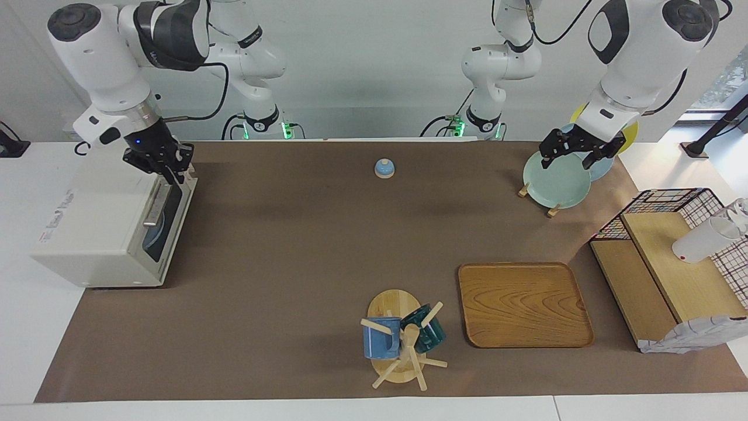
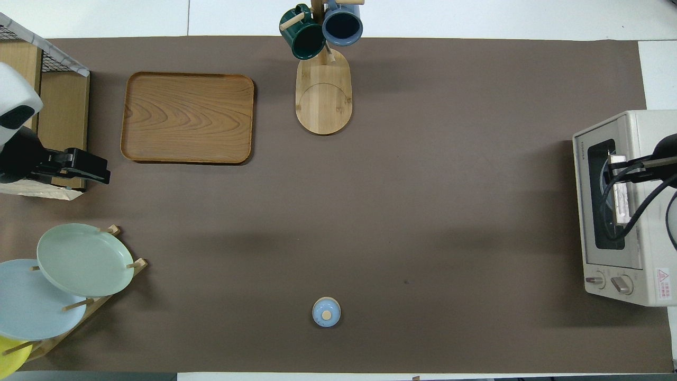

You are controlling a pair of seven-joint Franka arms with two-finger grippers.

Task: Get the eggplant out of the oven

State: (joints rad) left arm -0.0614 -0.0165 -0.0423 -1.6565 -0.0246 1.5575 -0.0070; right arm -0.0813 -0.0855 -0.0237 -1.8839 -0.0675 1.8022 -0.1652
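The off-white oven (image 1: 99, 234) stands at the right arm's end of the table with its glass door shut; it also shows in the overhead view (image 2: 650, 211). Through the window I see only something round and bluish. The eggplant is hidden. My right gripper (image 1: 172, 169) is at the top edge of the door, by the metal bar handle (image 1: 153, 206). In the overhead view, the gripper (image 2: 613, 168) overlaps the handle (image 2: 620, 201). My left gripper (image 1: 572, 159) is open and empty, up in the air near the wire-and-wood shelf.
A plate rack (image 1: 555, 181) with several plates and a wire-and-wood shelf (image 1: 672, 263) stand at the left arm's end. A wooden tray (image 1: 523, 304) and a mug tree (image 1: 400, 339) lie farther from the robots. A small blue lidded pot (image 1: 384, 168) sits near the robots.
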